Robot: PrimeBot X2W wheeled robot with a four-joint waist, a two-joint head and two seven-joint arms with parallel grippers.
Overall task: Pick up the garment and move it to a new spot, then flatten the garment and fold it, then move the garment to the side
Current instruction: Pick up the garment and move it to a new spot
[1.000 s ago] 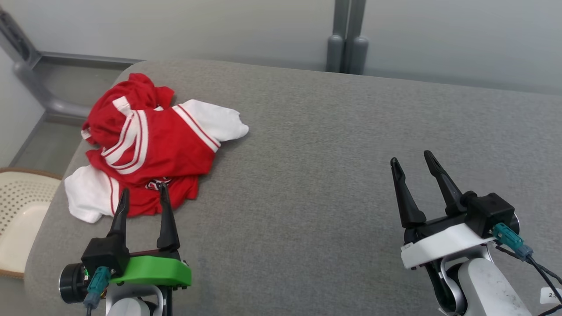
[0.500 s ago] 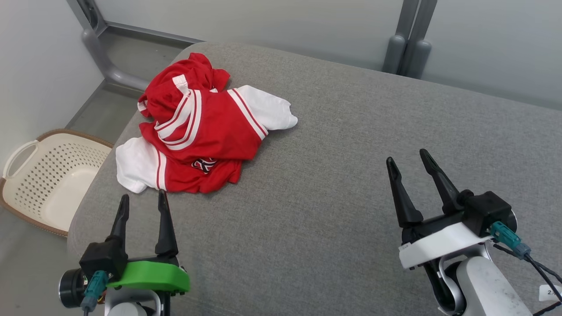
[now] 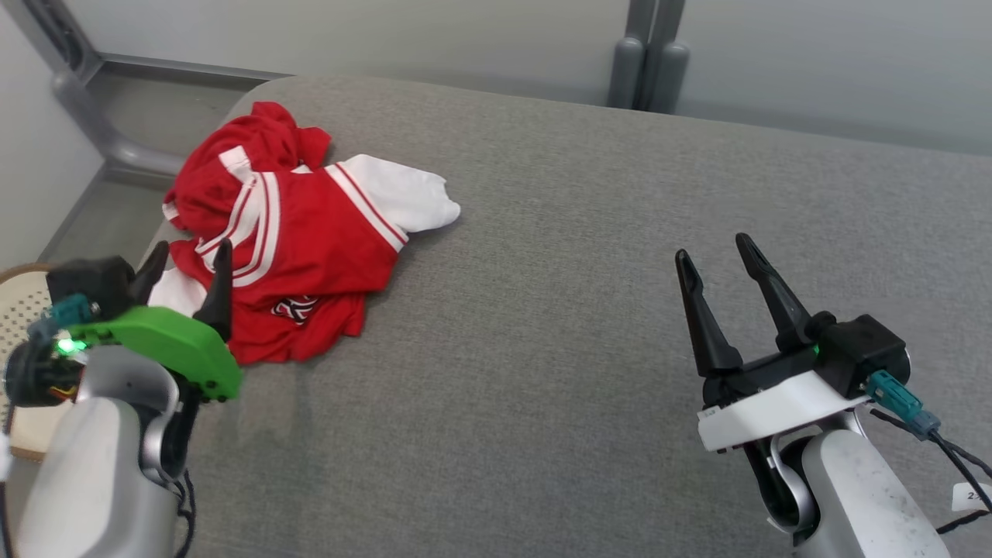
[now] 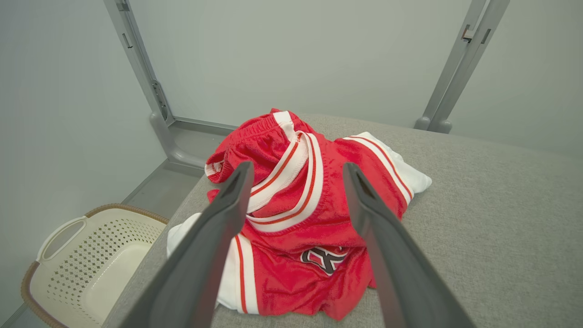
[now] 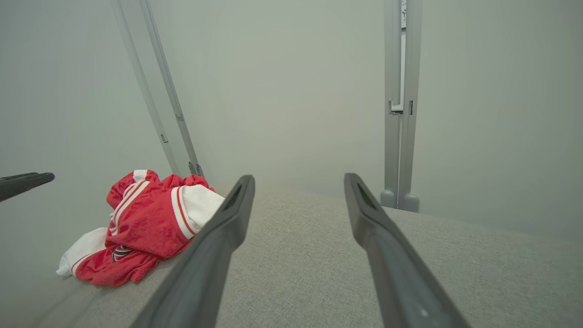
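Garment (image 3: pixel 287 248), red and white, lies crumpled at the far left corner of the grey cushion (image 3: pixel 589 232), near its edge. Left gripper (image 3: pixel 193 246) hovers just before it, jaws wide and empty; right gripper (image 3: pixel 711 246) likewise, well apart. A shallow pinch might catch one layer only (the heap is bunched) and drag it off toward the basket (image 4: pixel 68 255). One garment, one basket, two grippers.

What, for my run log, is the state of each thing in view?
garment: crumpled heap on grey cushion, not held.
left gripper: open, aimed at garment, holding nothing.
right gripper: open, above bare cushion, away from garment.
basket: upright on floor beside cushion.
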